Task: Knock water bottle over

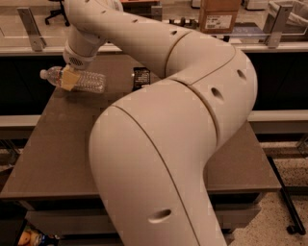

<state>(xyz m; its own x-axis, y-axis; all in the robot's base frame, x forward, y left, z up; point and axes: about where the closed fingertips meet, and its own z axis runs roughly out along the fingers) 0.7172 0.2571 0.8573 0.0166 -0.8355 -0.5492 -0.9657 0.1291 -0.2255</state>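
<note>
Bottle held on its side just above the table's far-left corner, gripper right on it!

One bottle (89,82) is held level, white cap pointing left, near the far edge of the brown table (53,144). The gripper (69,79) sits across its middle; gripping it, not merely resting there. The big cream arm (163,144) sweeps across the foreground and hides most of the tabletop. One small dark packet (141,77) lies just right of the bottle, apart from it. One cardboard box (219,14) stands on the counter behind.
</note>
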